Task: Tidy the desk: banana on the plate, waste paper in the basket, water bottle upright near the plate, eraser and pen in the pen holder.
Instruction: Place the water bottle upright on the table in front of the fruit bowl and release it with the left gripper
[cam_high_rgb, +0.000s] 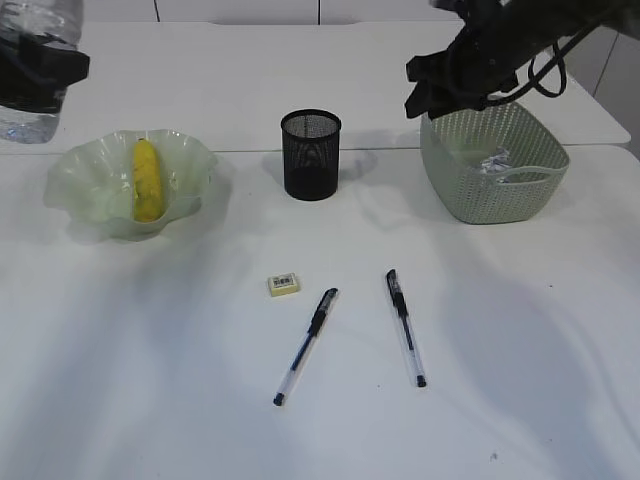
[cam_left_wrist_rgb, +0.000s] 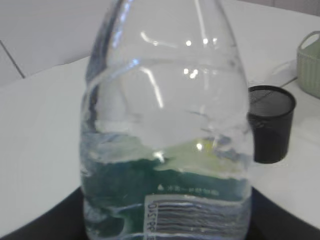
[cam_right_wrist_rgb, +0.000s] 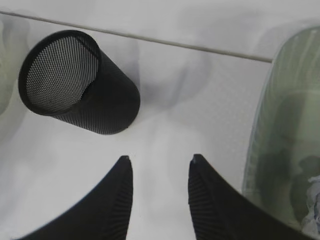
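Left gripper (cam_high_rgb: 40, 70) clamped on the bottle (cam_left_wrist_rgb: 165, 140), held in the air at far left, above and just behind the plate (cam_high_rgb: 75, 185); bottle fills the left wrist view, label low, and which end is up I can't tell. Right gripper (cam_right_wrist_rgb: 160, 162) parted, nothing between its fingers (cam_right_wrist_rgb: 122, 185), hanging over the basket's (cam_high_rgb: 480, 190) left rim, holder (cam_high_rgb: 311, 155) to its left.

One banana (cam_high_rgb: 146, 180) lying in the plate, long axis running near to far. One paper ball (cam_high_rgb: 497, 160) inside the basket. One holder, upright, mid-desk (cam_high_rgb: 150, 380) between plate and basket. One eraser (cam_high_rgb: 283, 284) flat on the desk in front of the holder. Two pens: left pen (cam_high_rgb: 306, 346) just right of the eraser, slanted, cap end far-right; right pen (cam_high_rgb: 405, 328) near it, apart, cap end far-left.
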